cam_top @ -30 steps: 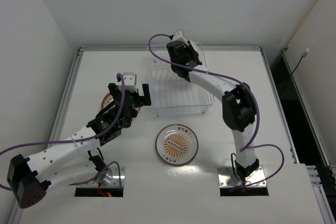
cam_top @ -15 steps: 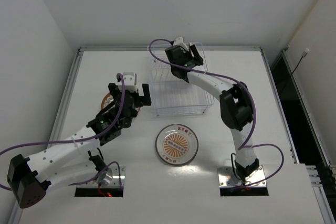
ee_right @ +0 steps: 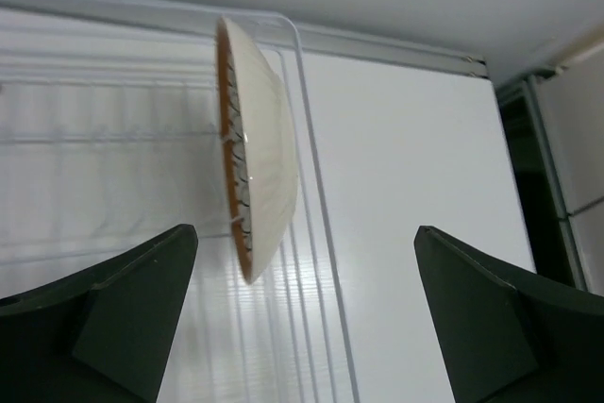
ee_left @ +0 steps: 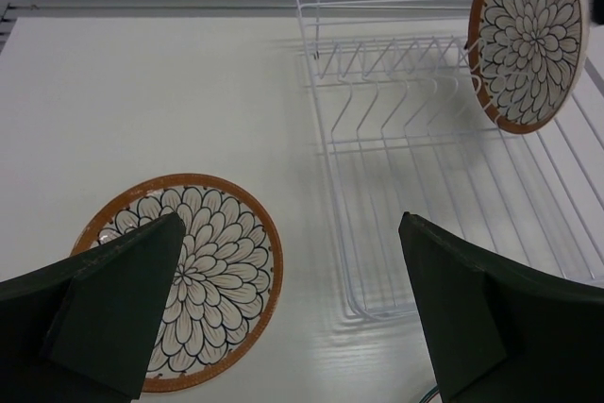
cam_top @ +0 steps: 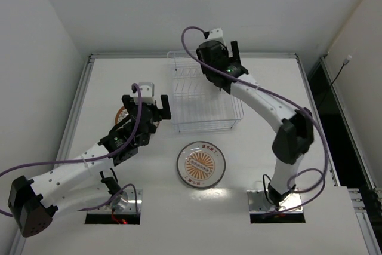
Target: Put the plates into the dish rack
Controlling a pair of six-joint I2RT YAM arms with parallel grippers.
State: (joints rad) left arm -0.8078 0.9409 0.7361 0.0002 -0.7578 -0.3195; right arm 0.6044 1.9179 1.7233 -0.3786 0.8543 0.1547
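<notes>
A big white table [cam_top: 107,82] fills the middle of the room. A thin grey metal rail [cam_top: 131,55] runs along its edge at 12 o'clock. Behind the rail, a plain back wall [cam_top: 179,10] goes up. A white wall [cam_top: 30,76] stands at 9 o'clock, and a pale wall [cam_top: 361,28] stands at 3 o'clock. Between the table and the pale wall is a dark gap [cam_top: 337,123]. A thin black cable [cam_top: 338,74] with a small white plug [cam_top: 347,60] hangs there. A bright spot of light [cam_top: 222,192] shines on the table near 6 o'clock.
</notes>
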